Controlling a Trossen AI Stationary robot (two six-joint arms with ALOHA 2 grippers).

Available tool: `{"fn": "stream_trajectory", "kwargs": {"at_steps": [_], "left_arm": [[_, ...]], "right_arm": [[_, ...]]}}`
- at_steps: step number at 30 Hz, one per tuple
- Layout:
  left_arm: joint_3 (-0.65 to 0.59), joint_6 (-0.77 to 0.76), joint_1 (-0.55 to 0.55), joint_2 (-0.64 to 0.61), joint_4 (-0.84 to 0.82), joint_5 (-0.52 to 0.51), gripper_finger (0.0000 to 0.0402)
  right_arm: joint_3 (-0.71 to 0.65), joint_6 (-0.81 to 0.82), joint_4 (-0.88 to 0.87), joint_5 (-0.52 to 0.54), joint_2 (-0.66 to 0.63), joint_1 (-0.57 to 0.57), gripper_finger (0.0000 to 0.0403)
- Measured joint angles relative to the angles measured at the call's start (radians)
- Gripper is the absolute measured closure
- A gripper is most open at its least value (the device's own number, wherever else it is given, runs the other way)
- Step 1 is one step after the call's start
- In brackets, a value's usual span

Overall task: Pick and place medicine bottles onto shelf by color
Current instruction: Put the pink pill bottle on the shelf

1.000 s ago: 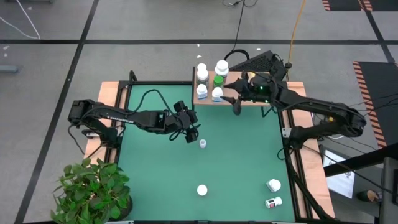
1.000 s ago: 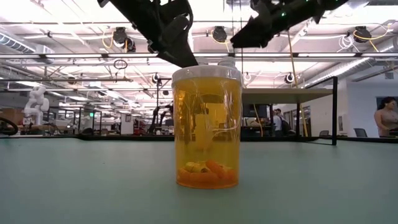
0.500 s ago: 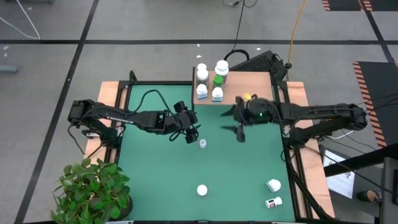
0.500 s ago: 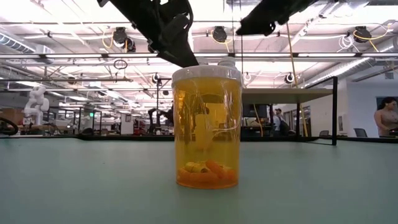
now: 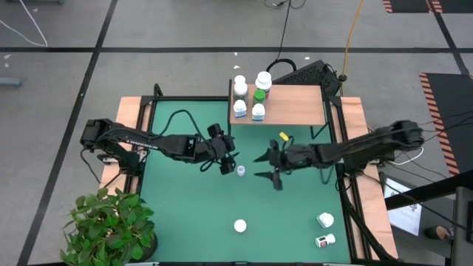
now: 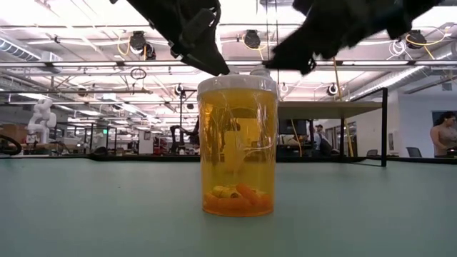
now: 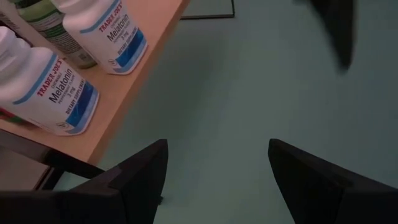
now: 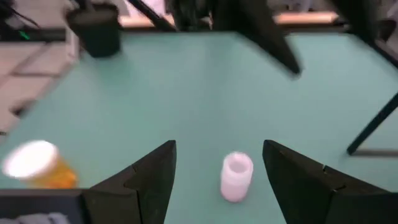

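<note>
A small white bottle (image 5: 241,171) stands upright on the green mat, between my two grippers. My left gripper (image 5: 228,159) hovers just left of it, open. My right gripper (image 5: 264,166) is open to its right, fingers pointing at it. In the right wrist view the white bottle (image 8: 237,176) stands ahead of my right gripper (image 8: 219,180), apart from both fingers. The orange bottle (image 6: 238,146) stands near the mat's near edge, its white cap (image 5: 240,225) showing from above. The shelf (image 5: 292,103) at the far edge carries several bottles, including a green one (image 5: 259,95) and blue-labelled ones (image 7: 56,90).
Two more white bottles (image 5: 325,219) (image 5: 325,240) sit at the mat's near right corner, the nearer one on its side. A potted plant (image 5: 111,225) stands off the near left corner. The shelf's right half is bare board. Wooden rails (image 5: 129,133) border the mat.
My right gripper has left the shelf front and swung toward the near edge, coming down close to the small white bottle; it stays open. The left arm and all bottles have kept still.
</note>
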Motion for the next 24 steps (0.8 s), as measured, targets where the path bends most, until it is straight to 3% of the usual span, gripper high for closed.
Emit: {"fn": "stream_trajectory", "kwargs": {"at_steps": [9, 19, 24], "left_arm": [[0.000, -0.002, 0.002, 0.000, 0.000, 0.000, 0.0121], [0.000, -0.001, 0.006, 0.000, -0.007, 0.000, 0.0121], [0.000, -0.001, 0.006, 0.000, -0.009, -0.001, 0.0121]], "right_arm": [[0.000, -0.067, 0.343, 0.028, 0.333, -0.042, 0.0163], [0.084, -0.071, 0.357, -0.007, 0.505, -0.075, 0.0097], [0.093, -0.068, 0.349, -0.007, 0.527, -0.080, 0.0121]]}}
